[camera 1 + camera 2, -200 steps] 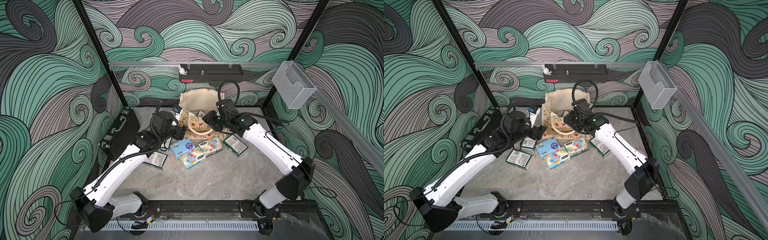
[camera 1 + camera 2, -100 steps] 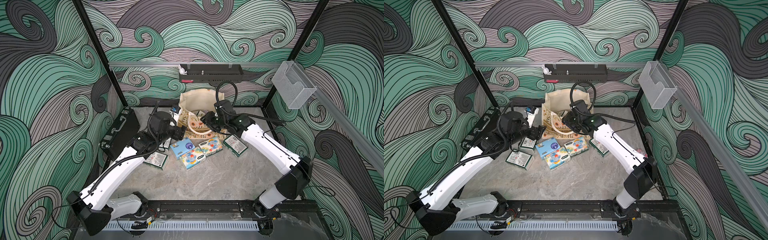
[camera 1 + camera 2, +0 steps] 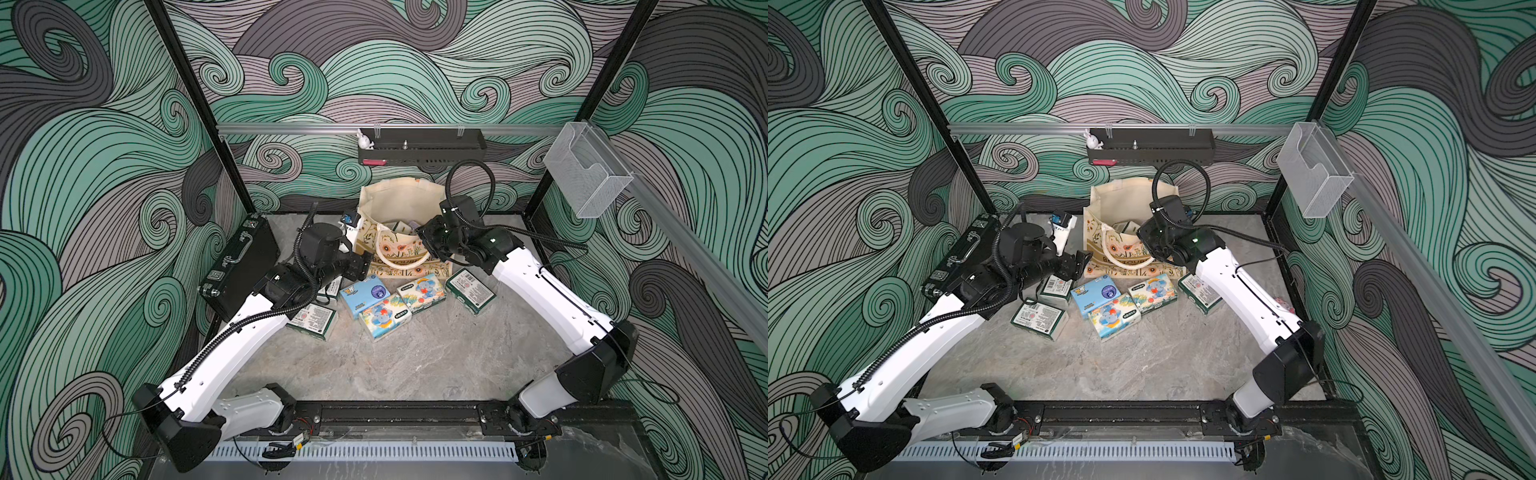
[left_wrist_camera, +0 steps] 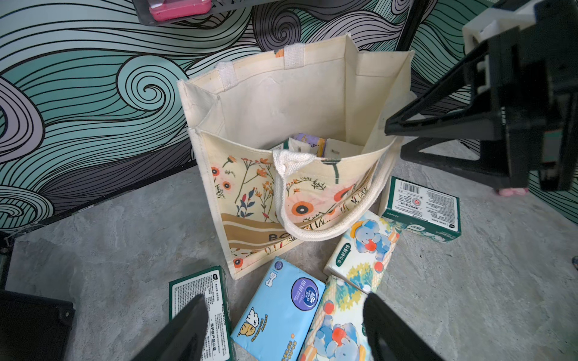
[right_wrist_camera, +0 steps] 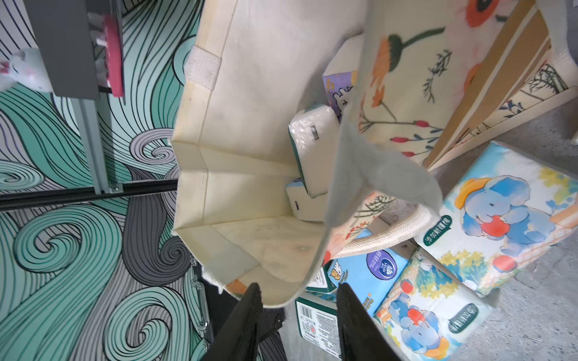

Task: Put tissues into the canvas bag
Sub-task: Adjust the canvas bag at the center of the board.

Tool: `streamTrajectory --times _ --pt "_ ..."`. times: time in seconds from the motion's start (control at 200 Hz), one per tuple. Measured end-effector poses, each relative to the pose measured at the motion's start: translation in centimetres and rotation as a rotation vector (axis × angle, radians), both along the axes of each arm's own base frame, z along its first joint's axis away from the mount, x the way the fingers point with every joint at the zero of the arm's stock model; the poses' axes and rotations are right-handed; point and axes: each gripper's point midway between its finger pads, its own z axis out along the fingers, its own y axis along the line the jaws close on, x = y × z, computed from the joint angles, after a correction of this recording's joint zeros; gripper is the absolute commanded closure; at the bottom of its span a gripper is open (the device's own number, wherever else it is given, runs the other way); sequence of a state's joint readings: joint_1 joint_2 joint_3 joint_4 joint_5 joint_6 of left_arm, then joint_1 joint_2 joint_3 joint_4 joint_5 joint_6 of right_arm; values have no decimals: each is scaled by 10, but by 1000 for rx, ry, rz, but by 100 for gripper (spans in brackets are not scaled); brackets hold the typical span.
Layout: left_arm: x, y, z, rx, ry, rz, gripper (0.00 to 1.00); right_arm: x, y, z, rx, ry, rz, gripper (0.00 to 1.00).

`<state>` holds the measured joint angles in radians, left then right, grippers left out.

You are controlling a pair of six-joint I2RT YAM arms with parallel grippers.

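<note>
The canvas bag (image 3: 395,203) stands open at the back, seen in both top views (image 3: 1121,203). Inside it lie tissues: a purple pack (image 5: 339,87) and green-white packs (image 5: 312,147). More tissues lie in front of it: a light blue pack (image 3: 362,294), two elephant packs (image 3: 384,316) and green packs (image 3: 469,289). My left gripper (image 4: 284,312) hovers open over the light blue pack (image 4: 278,312), holding nothing. My right gripper (image 5: 298,292) is open, its fingers astride the bag's right rim (image 4: 403,93) without pinching it.
A black briefcase (image 3: 241,266) leans at the left wall. A black shelf (image 3: 422,145) with a white rabbit figure (image 3: 365,140) hangs on the back rail. A clear holder (image 3: 586,170) juts from the right rail. A pink object (image 4: 513,191) lies at the table's right edge.
The right gripper has shifted slightly at the bag's right rim and its jaws stand a little narrower. The left arm has stayed almost still, jaws unchanged.
</note>
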<state>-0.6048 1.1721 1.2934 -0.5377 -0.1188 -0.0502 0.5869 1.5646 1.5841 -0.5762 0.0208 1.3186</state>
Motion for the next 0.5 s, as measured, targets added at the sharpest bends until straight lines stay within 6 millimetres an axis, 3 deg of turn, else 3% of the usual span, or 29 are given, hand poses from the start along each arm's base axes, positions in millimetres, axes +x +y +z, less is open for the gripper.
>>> streamTrajectory --times 0.16,0.285,0.495 --pt "0 0 0 -1 0 1 20 6 2 -15 54 24 -45 61" --pt "0 0 0 -2 1 1 20 10 7 -13 97 22 -54 78" --pt "0 0 0 -2 0 1 20 8 10 -24 138 30 -60 91"
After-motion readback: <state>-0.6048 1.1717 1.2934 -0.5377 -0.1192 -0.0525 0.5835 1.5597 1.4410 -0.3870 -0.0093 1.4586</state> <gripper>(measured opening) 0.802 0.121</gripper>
